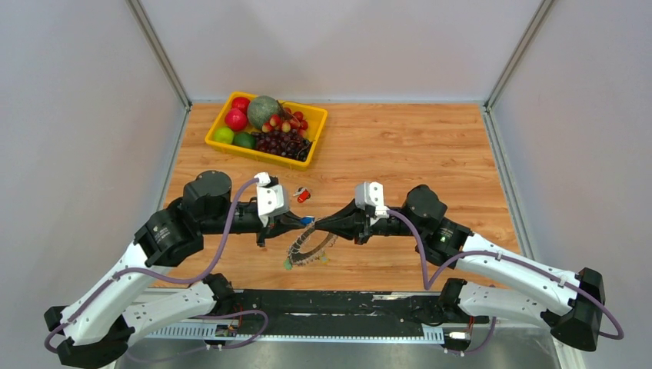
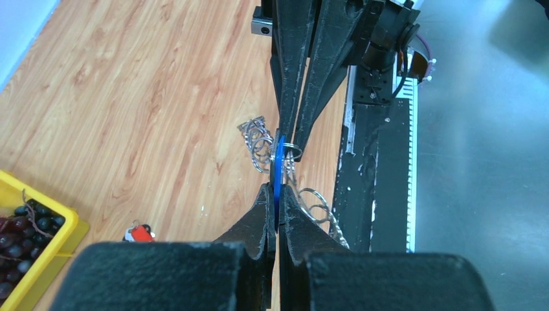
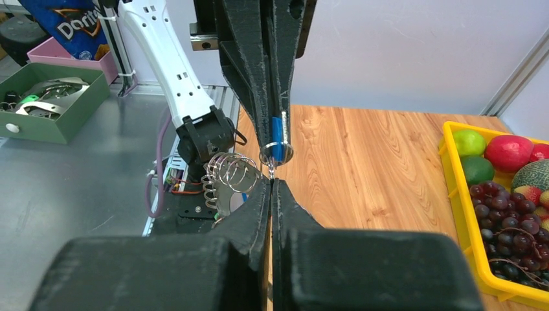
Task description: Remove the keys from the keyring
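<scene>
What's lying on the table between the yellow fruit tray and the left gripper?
A red-headed key and a black-headed key, apart from both the tray and the left gripper; the top external view shows them.

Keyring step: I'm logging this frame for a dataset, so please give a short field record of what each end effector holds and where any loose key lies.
left end effector: shut on the blue key, gripping its head
right end effector: shut on the keyring where it meets the blue key
keyring state: floppy coils trailing below the grip; contact with the table unclear
loose keys: red key and black key lying on the table, off the ring
fruit tray: yellow, far left, untouched
</scene>
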{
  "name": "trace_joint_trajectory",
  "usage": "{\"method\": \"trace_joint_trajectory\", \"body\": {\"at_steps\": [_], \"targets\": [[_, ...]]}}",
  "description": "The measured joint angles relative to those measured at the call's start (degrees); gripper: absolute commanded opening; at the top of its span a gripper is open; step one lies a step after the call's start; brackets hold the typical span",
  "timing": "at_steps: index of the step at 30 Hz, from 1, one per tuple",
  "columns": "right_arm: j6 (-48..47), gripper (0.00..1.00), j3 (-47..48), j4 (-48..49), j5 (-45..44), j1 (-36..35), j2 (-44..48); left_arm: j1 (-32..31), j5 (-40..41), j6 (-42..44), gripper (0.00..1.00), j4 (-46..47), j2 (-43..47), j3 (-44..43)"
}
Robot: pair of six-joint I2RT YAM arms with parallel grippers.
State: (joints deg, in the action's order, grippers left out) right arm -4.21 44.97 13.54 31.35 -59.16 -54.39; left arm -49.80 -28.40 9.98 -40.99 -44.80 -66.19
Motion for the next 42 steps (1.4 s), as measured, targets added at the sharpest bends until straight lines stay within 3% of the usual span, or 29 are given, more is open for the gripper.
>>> {"method": "trace_joint_trajectory", "body": {"at_steps": [42], "targets": [[21.86,0.00,-0.04,3.91,-15.93,0.07,-0.13,0.00,3.39,0.83,0.00,2.49,1.51,4.68]]}}
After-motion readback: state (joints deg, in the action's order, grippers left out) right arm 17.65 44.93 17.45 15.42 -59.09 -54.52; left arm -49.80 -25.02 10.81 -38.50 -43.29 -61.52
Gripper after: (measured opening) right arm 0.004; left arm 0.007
